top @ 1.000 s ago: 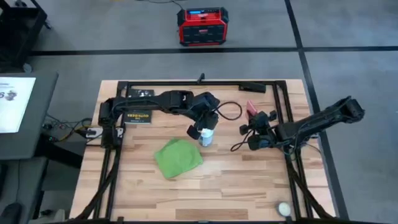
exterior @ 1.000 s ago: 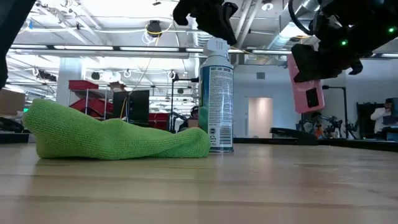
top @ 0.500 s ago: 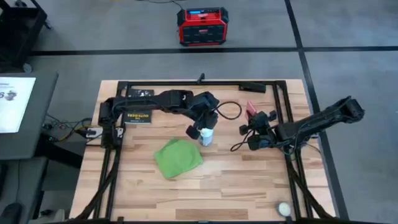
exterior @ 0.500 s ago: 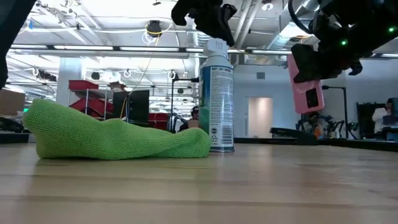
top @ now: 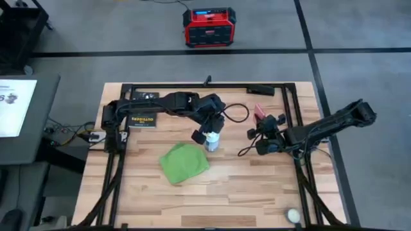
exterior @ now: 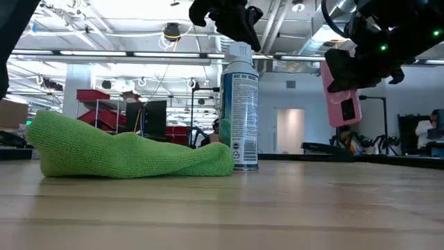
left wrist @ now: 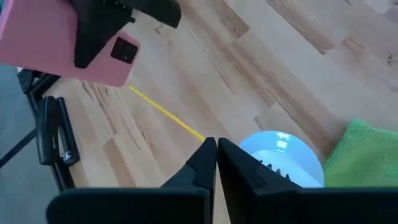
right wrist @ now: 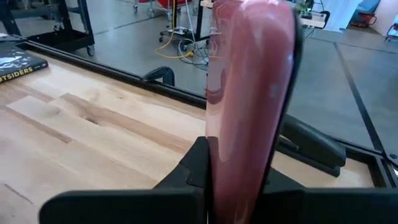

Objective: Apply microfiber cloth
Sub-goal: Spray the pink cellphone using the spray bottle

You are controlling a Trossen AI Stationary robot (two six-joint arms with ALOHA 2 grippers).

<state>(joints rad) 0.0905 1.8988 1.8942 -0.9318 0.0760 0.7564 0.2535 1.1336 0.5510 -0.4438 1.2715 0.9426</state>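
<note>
The lime-green microfiber cloth (top: 184,162) lies bunched on the wooden table, left of centre (exterior: 125,153). A blue-and-white spray can (exterior: 239,107) stands upright by the cloth's far right corner. My left gripper (left wrist: 215,152) is shut just above and beside the can's cap (left wrist: 281,158). My right gripper (top: 264,126) is right of centre, shut on a pink phone (exterior: 341,94) held above the table. My left gripper is shut next to the spray can's cap (exterior: 240,50), coming from above; I cannot tell whether it touches the cap. My right gripper pinches the pink phone between its two fingers across the phone's flat faces (right wrist: 245,134). It reaches in from the table's right side. The phone is lifted clear of the table, on edge and tilted.
A black book with yellow lettering (top: 142,120) lies at the far left under the left arm. A white ball (top: 293,215) sits near the near right corner. Black frame rails (top: 290,96) run along the table's sides. Bare wood lies along the near edge.
My left gripper has edged slightly toward the table's left above the can. The spray can now stands a little closer to the cloth. My right gripper and the phone have kept still.
</note>
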